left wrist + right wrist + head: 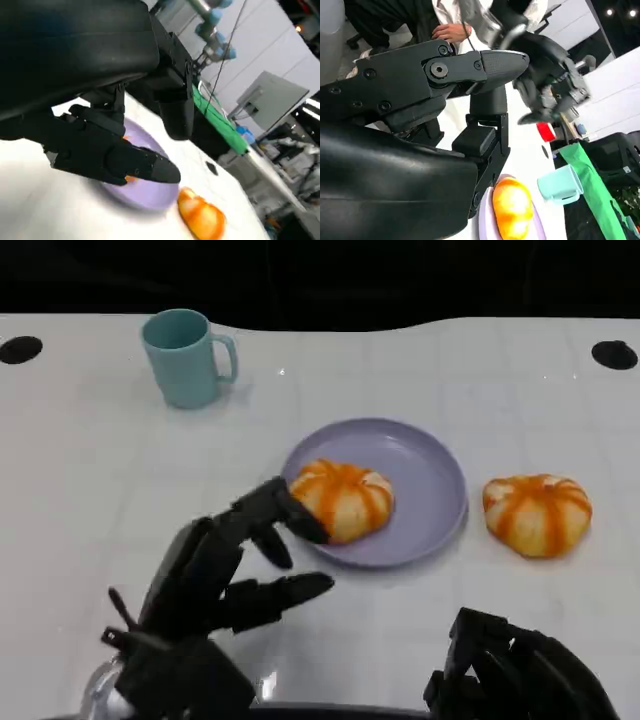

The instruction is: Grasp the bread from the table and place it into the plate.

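The left hand [225,575] reaches out over the table [80,480] with its fingers [290,512] spread; the longest of them lie against the near side of a bun [345,498], which already sits inside the purple plate [430,475]. Nothing is clamped between the fingers: the lower ones point out below the plate's rim, apart from the upper ones, so the hand looks to be letting go rather than gripping. In the left wrist view the same fingertips hover over the plate's near edge.

Beyond the plate, further to the hand's right, a second bun [537,512] lies on the bare table, well apart from the left hand and nearer the right hand [520,675], which hovers above the table's front edge. Whether its fingers are curled or loose cannot be told.

Ahead and to the left of the left hand stands a teal mug [185,358], clear of everything.

By my reading, the placing step is at its end: the bun is in the plate. The next move calls for drawing the left hand back and up without dragging the bun or nudging the plate.
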Motion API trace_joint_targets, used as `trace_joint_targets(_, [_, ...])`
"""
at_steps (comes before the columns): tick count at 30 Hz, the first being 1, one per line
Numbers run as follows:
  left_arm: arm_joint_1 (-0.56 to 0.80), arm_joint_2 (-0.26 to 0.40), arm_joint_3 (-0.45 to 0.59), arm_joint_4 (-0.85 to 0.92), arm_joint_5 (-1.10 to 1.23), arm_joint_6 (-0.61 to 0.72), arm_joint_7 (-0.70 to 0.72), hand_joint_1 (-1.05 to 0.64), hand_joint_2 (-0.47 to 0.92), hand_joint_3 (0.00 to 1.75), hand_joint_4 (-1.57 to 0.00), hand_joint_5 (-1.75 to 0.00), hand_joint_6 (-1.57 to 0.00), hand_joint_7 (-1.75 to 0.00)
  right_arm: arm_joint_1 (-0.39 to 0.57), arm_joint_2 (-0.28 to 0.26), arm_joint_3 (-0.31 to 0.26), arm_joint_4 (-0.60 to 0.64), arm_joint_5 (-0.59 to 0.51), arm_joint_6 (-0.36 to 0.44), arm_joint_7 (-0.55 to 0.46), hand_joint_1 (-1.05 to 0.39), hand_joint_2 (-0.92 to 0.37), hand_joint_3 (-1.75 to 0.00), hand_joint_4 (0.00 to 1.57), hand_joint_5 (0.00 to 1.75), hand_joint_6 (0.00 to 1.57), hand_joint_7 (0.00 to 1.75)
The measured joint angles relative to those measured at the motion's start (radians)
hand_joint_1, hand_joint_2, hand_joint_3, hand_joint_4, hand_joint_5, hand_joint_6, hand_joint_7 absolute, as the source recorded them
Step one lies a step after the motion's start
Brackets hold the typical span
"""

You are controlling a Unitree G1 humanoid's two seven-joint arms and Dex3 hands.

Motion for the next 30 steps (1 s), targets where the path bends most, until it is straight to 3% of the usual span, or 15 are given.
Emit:
trace_joint_targets(10, [0.173, -0.032, 0.029, -0.136, -0.387, 0.186, -0.313, -0.42, 0.9, 0.02, -0.63, -1.75, -0.46, -1.75, 0.005, 0.0, 0.003, -0.012, 0.0, 0.003, -0.002, -0.7, -0.92, -0.25, 0.85, 1.59, 0.76, 1.35])
trace_joint_targets(17, [0.234, -0.067, 0.05, -0.166, -0.45, 0.257, -0.388, -0.32, 0.9, 0.02, -0.65, -1.75, -0.48, -1.75, 0.006, -0.003, 0.0, -0.012, 0.0, 0.003, 0.0, -0.7, -0.92, -0.25, 0.86, 1.58, 0.77, 1.34])
trace_joint_targets(30, [0.238, -0.112, 0.112, -0.159, -0.527, 0.317, -0.484, -0.28, 0.91, 0.03, -0.68, -1.75, -0.49, -1.75, 0.004, -0.02, -0.01, -0.006, 0.001, 0.003, 0.016, -0.7, -0.92, -0.26, 0.87, 1.59, 0.76, 1.36])
